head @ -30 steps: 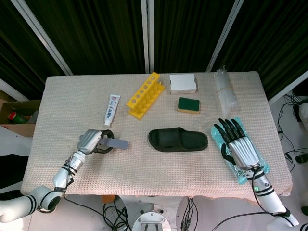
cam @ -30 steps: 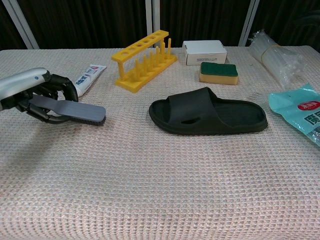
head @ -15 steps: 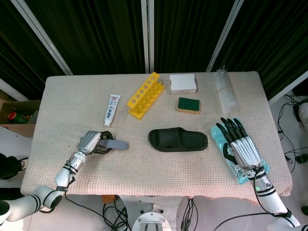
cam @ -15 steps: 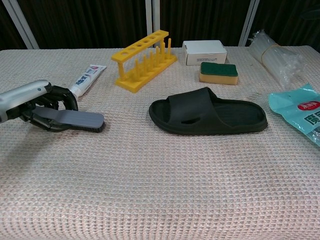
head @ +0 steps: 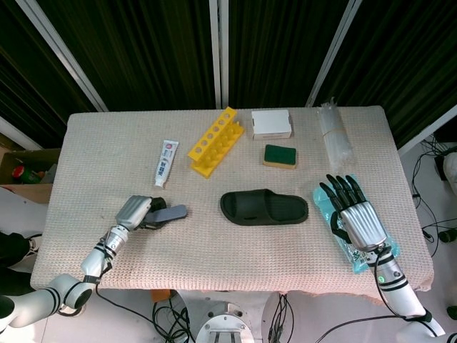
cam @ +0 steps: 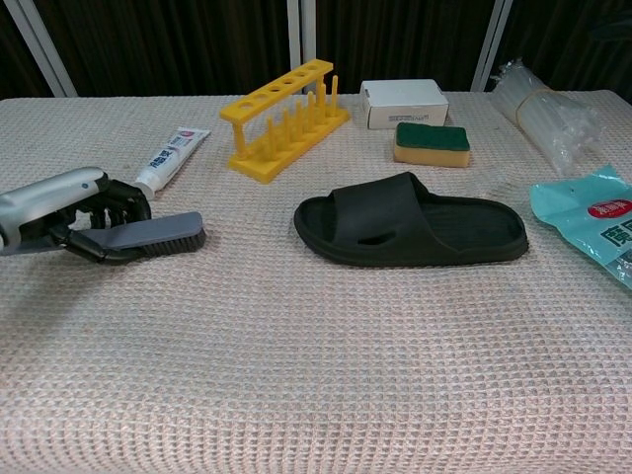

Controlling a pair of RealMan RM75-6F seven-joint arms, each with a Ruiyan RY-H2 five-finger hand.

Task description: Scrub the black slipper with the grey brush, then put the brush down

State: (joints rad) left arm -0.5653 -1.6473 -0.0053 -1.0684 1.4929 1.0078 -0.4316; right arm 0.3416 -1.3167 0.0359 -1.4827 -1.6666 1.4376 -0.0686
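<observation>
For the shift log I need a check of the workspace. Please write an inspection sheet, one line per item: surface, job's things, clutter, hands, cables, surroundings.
Surface: table under a beige waffle-weave cloth.
Job's things: black slipper lies flat at the centre; grey brush lies low at the cloth, left of the slipper, handle in the left hand.
Clutter: toothpaste, yellow rack, white box, sponge, clear bag, teal pack at the right edge.
Hands: left hand grips the brush handle; right hand holds nothing, fingers spread, over the teal pack.
Cables: loose cables on the floor, right of and below the table.
Surroundings: dark curtain behind; cardboard box to the left.
</observation>
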